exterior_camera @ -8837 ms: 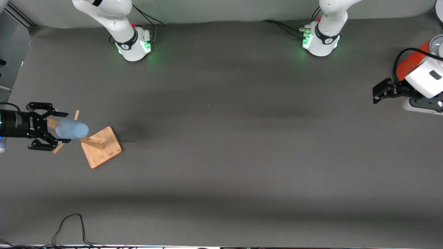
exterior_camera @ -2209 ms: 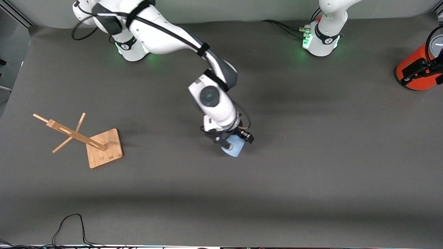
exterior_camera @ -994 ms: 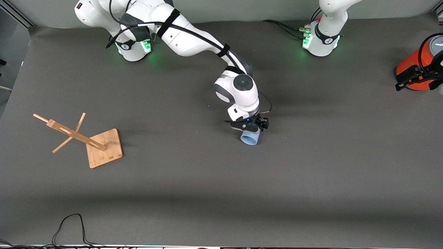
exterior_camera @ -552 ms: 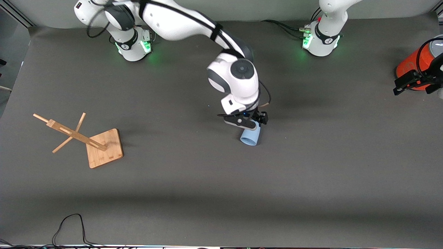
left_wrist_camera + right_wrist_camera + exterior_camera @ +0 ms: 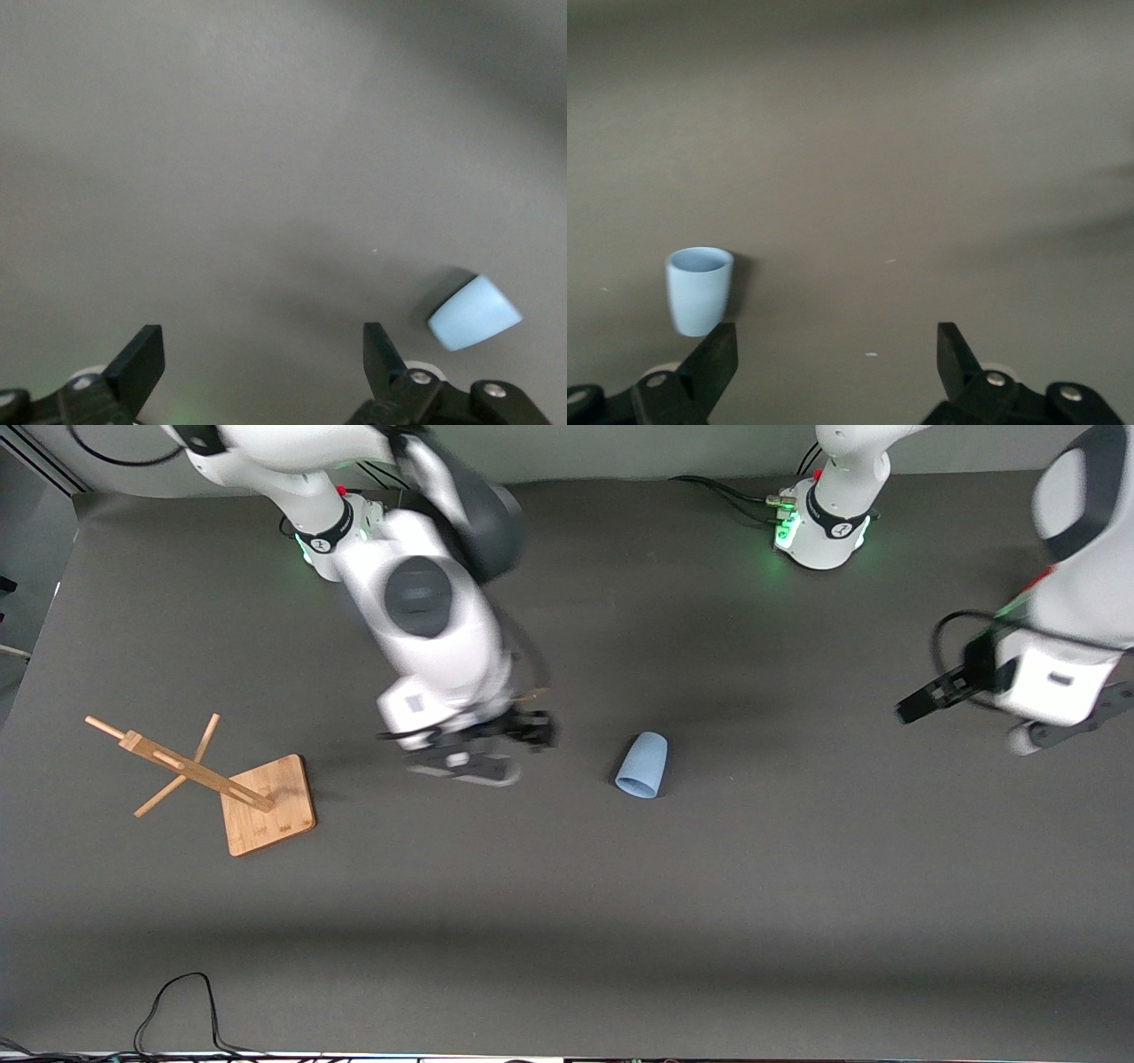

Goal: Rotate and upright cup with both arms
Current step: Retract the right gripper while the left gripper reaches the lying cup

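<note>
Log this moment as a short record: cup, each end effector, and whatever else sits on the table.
cup: the cup lies on its side mid-table, free of both arms
right end effector: the right end effector is open and empty, over the table between the cup and the wooden rack
left end effector: the left end effector is open and empty, over the left arm's end of the table
other: the wooden rack stands toward the right arm's end

A robotics lab, by the look of it: two white Franka arms on green-lit bases [image 5: 819, 522] bolted to a bare table [image 5: 797, 886] under a dark grey mat, cables [image 5: 182, 1010] trailing at its edge.
</note>
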Action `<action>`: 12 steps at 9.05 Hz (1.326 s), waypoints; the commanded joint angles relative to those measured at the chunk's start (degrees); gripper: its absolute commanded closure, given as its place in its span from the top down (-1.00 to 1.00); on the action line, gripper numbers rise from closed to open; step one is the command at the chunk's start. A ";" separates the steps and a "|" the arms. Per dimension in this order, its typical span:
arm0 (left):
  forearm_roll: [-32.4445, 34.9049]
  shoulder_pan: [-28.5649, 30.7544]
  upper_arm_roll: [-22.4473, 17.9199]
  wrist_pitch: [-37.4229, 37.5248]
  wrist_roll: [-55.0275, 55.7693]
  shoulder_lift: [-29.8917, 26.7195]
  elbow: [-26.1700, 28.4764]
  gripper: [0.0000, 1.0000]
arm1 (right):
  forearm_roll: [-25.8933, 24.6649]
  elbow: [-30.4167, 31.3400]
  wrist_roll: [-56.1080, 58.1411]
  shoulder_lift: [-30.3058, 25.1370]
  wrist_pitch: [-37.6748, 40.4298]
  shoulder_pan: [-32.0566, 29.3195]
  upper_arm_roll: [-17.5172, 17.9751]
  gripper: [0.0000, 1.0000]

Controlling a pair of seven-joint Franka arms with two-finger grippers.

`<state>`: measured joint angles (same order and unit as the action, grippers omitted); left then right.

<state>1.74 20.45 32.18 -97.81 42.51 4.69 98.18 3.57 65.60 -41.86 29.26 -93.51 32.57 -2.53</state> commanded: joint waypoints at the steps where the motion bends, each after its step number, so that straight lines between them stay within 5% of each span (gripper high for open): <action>1: 7.29 -10.56 -0.10 3.75 20.77 14.94 -12.87 1.00 | 1.00 6.80 12.44 -9.09 3.76 -7.48 0.51 1.00; 3: 10.91 -19.01 -0.63 9.46 30.48 25.59 -20.28 1.00 | 0.83 12.07 17.07 -15.95 4.30 -13.38 -0.81 1.00; 6: 11.45 -26.05 -1.24 8.78 41.13 35.27 -24.51 1.00 | -0.58 22.53 24.34 -25.54 4.57 -18.55 -3.81 1.00; 10: 12.24 -41.60 -12.38 7.03 52.73 44.77 -36.01 1.00 | -0.67 22.82 33.75 -26.53 6.76 -30.17 2.33 1.00; 12: 12.33 -44.08 -13.46 1.41 57.66 46.46 -35.69 1.00 | -2.59 22.91 34.65 -26.27 6.59 -25.05 -3.49 1.00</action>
<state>13.09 -21.61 19.92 -95.59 96.94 48.77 65.75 2.53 87.46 -8.94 3.92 -86.74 4.36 -2.88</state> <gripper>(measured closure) 0.000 0.000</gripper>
